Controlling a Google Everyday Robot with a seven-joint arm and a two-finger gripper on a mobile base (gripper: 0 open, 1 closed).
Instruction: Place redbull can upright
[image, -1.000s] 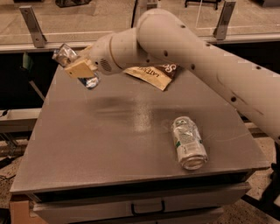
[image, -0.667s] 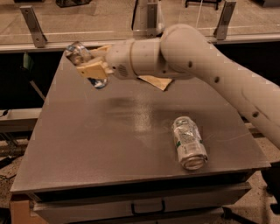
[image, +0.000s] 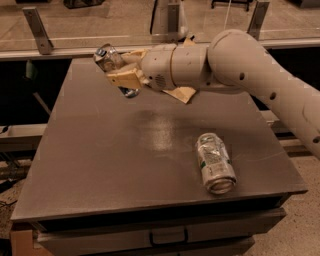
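Silver shows on 2 cans in view: 1 slim redbull can (image: 107, 56) at the upper left of the frame and 1 wider can (image: 215, 163) with a green-and-white label at the lower right. There is also 1 tan packet (image: 183, 93), 1 grey surface (image: 110, 165) and 1 pale arm (image: 250, 65), which reaches in from the right edge and runs leftward across the top of the frame. The claw (image: 120, 67) sits at the end of that arm, over the far left corner of the surface. It is closed narrowly around the middle of the redbull can, with its tan fingers (image: 123, 78) pressed against the can's body, 1 above and 1 below. The redbull can is tilted, not upright: its long axis runs on a diagonal, with the top end pointing to the upper left of the frame and the other end pointing down to the right, well above the surface. The wider can lies on its side, well apart from the claw, with its long axis running roughly from the back of the surface toward the front edge and 1 round end facing the lower edge of the frame. The packet lies flat beneath the arm, partly hidden by it.
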